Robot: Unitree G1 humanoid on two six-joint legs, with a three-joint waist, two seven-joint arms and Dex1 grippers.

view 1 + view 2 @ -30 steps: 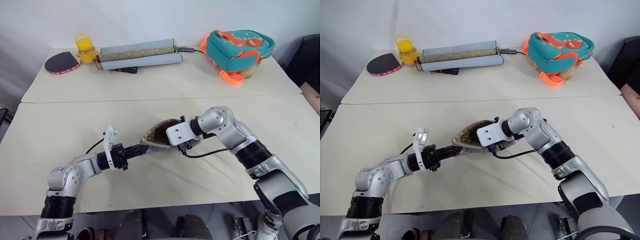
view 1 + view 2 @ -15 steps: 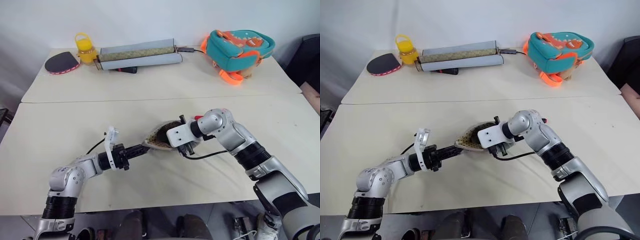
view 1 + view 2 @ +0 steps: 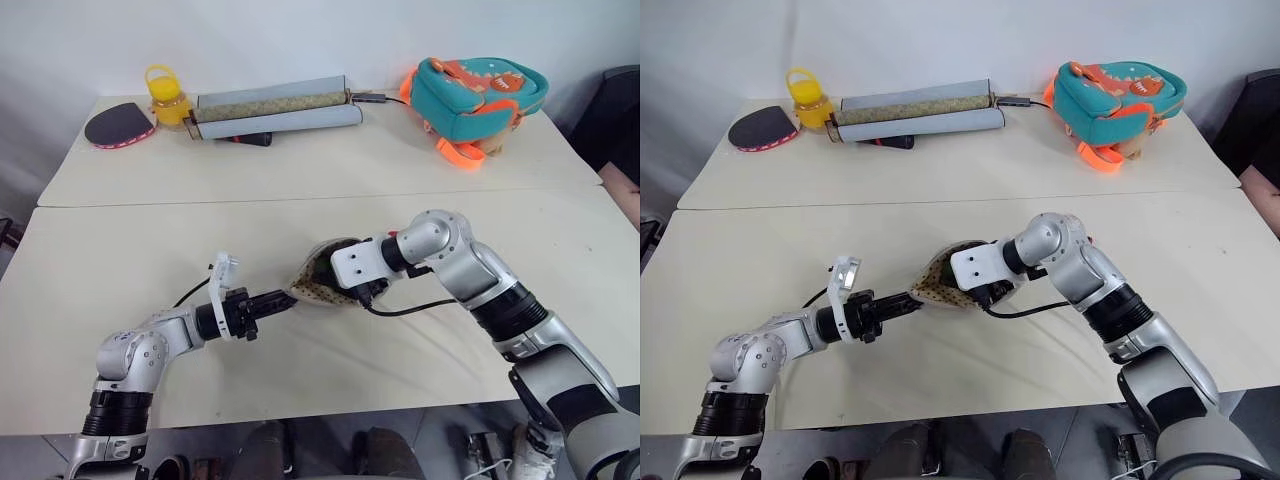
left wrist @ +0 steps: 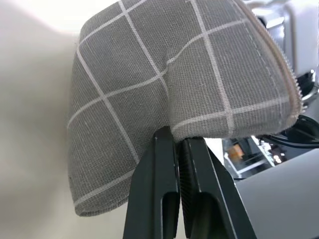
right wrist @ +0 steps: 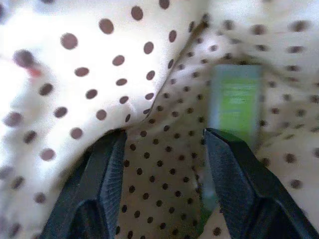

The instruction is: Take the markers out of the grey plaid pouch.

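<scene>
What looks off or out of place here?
Nothing spilled or damaged. The one odd sight is the pouch: it is off the table, bunched, its edge pinched by the shut left hand, with the right hand open inside the dotted lining beside a green marker. That fits the job.

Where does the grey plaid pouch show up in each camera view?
Left eye view: grey plaid pouch at table centre, between both grippers.
Right eye view: the same spot, slightly further left.
Left wrist view: plaid outside, pinched by the left gripper.
Right wrist view: dotted lining inside, green marker ahead of the right gripper.
Shared landmark: the zipper edge.
</scene>
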